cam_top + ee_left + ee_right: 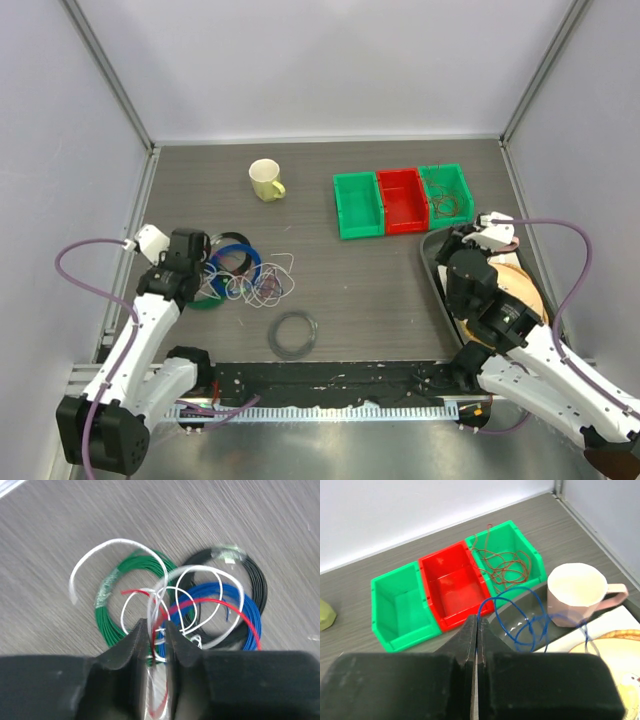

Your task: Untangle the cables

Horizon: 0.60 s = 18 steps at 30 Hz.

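The cables (262,285) lie in a loose white and red tangle on the table, over thick blue (238,262) and green (205,302) rings. My left gripper (205,272) is at the tangle's left edge. In the left wrist view it (156,625) stands narrowly open, with white cables (185,587) and a red cable (235,610) running through the gap. My right gripper (447,248) is over the dark tray on the right. In the right wrist view it (477,620) is shut on a thin blue cable (525,605) that loops out ahead of it.
A dark grey coil (295,335) lies near the front. A black ring (232,240) sits behind the blue one. A yellow mug (265,180) and green (356,205), red (403,200) and green (445,195) bins stand at the back; the last holds brown wire. The tray (432,272) holds a pink mug (577,592) and a plate (615,650).
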Available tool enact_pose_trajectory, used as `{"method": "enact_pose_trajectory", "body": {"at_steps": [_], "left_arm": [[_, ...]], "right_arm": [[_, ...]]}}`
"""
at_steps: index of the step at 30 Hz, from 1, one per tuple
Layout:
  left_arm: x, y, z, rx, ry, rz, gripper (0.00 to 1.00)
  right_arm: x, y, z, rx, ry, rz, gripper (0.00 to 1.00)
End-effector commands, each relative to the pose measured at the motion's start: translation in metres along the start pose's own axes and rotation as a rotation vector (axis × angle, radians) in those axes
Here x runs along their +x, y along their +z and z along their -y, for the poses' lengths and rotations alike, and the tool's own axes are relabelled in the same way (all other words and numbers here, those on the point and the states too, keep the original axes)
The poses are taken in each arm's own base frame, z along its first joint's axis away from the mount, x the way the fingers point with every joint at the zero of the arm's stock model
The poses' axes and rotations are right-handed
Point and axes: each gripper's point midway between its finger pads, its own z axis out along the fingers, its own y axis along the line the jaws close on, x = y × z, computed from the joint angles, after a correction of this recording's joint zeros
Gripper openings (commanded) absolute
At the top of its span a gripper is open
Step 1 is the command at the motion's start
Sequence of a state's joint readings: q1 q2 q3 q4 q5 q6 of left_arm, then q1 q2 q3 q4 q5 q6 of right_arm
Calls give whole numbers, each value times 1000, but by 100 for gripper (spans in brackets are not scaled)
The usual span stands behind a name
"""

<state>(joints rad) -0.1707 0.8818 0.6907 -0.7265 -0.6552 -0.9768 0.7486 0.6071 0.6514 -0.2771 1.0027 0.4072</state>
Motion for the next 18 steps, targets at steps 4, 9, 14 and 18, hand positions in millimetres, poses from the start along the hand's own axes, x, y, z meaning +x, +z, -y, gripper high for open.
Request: {"method": "enact_pose_trajectory", "body": {"at_steps": [4,9,14,18], "left_arm": [[17,-34,81,501,0,-137,99],[33,-94,128,894,39,-279,100],[71,-138,159,1079,279,-368,100],[106,-178,184,1251,445,-445,100]], "right_arm": [[-22,-9,-61,-315,-3,12,1],[-23,-34,-114,-629,-16,-19,1],[-4,-60,-166,-907,-50,-123,1],[12,-78,-195,-1074,-70,-208,1]]}}
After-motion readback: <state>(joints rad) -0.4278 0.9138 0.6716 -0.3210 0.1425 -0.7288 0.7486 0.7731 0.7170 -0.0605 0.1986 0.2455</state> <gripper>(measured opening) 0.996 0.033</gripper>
